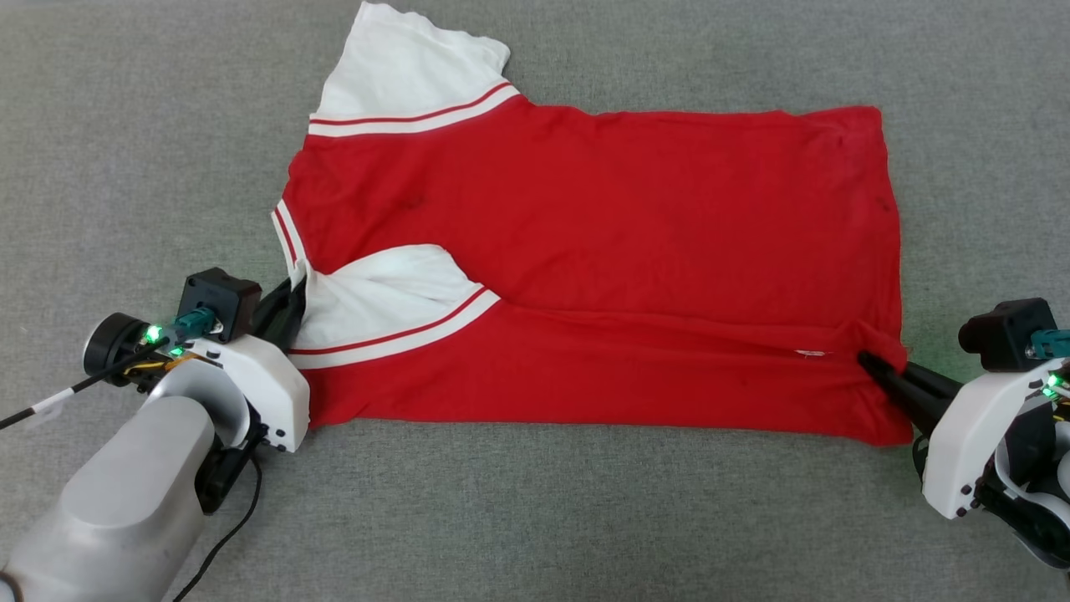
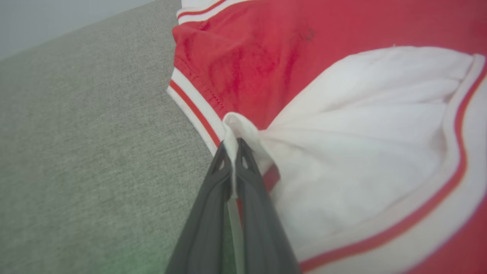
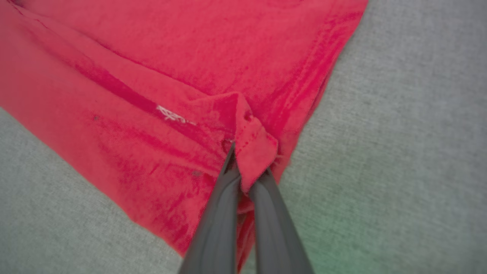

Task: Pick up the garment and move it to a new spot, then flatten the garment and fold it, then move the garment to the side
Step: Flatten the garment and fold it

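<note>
two hands are clenched on the red jersey t-shirt with white short sleeves and red-white striped trim point(image 1: 652, 217), which lies spread sideways on the grey cloth-covered worktop point(image 1: 535, 518), neck end to our left, hem to our right. our left hand point(image 2: 233, 146) pinches the white sleeve edge just beside the striped neck band. our right hand point(image 3: 247, 167) grips a small doubled flap of the red hem. the near sleeve lies turned in over the red body (a long crease runs from it toward the right hand). we judge the cloth light, limp and a little stretchy: it will sag between grips and drag on the worktop's nap rather than slip. seams and hems, where it is doubled, look the best holds, and both ends should rise together to keep the fold line taut.
</note>
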### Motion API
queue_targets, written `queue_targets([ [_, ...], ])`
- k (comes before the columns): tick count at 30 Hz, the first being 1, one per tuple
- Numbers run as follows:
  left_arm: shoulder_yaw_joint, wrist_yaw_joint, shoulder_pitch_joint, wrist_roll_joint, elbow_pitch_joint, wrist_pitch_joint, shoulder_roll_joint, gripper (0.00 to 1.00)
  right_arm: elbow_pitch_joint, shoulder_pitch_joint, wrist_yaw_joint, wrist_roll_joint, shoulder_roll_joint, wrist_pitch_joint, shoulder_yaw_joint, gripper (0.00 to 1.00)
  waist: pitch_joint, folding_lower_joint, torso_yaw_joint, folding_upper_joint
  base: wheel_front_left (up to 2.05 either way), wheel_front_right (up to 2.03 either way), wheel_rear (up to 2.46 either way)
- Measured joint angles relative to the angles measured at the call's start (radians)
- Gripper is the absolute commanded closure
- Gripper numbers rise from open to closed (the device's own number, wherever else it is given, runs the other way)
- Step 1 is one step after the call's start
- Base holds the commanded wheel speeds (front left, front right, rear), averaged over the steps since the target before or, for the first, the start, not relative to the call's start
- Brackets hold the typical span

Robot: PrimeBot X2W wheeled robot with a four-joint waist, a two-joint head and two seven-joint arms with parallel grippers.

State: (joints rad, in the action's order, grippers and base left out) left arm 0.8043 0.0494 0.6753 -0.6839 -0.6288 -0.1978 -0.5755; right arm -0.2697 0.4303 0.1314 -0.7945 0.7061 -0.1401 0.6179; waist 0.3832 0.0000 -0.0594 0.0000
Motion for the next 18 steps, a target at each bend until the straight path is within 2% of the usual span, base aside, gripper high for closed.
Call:
queue_targets([
  [1,0.004,0.007,0.006,0.0,-0.018,-0.004,0.008,1.0,-0.001,0.001,0.0,-0.004,0.0,0.001,0.005,1.0,-0.005,0.0,0.0,0.0,0.0,0.0,0.0],
  [2,0.005,0.013,0.009,-0.002,-0.036,-0.008,0.014,1.0,-0.002,0.001,0.0,-0.005,0.0,0.007,0.009,0.82,-0.011,0.0,0.0,0.0,0.0,0.0,0.0],
  [3,0.006,0.019,0.012,-0.006,-0.049,-0.009,0.021,0.95,-0.002,0.001,0.0,-0.006,0.001,0.009,0.013,0.71,-0.018,0.0001,0.001,0.0,0.0,0.0,0.0],
  [4,0.009,0.021,0.017,-0.006,-0.063,-0.009,0.024,0.29,-0.002,0.001,0.0,-0.007,0.002,0.013,0.016,0.57,-0.026,0.0001,0.001,0.0,0.0,0.0,0.0],
  [5,0.013,0.022,0.024,0.0,-0.072,-0.012,0.024,0.0,-0.001,0.0,0.0,-0.009,0.002,0.017,0.016,0.0,-0.034,0.0001,0.002,0.0,0.0,0.0,0.0],
  [11,0.03,0.046,0.081,0.011,-0.066,0.025,0.008,0.0,0.028,-0.009,0.0,-0.006,0.019,0.035,0.004,0.0,-0.083,0.0001,0.015,0.0,0.0,0.0,0.0],
  [15,0.047,0.058,0.126,0.003,-0.012,0.134,-0.043,0.0,0.049,-0.027,0.0,0.004,0.029,0.036,-0.012,0.0,-0.106,0.0,0.025,0.0,0.0,0.0,0.0],
  [18,0.063,0.064,0.16,-0.004,0.057,0.258,-0.084,0.0,0.063,-0.037,0.0,0.015,0.031,0.025,-0.023,0.0,-0.118,0.0,0.029,0.0,0.0,0.0,0.0],
])
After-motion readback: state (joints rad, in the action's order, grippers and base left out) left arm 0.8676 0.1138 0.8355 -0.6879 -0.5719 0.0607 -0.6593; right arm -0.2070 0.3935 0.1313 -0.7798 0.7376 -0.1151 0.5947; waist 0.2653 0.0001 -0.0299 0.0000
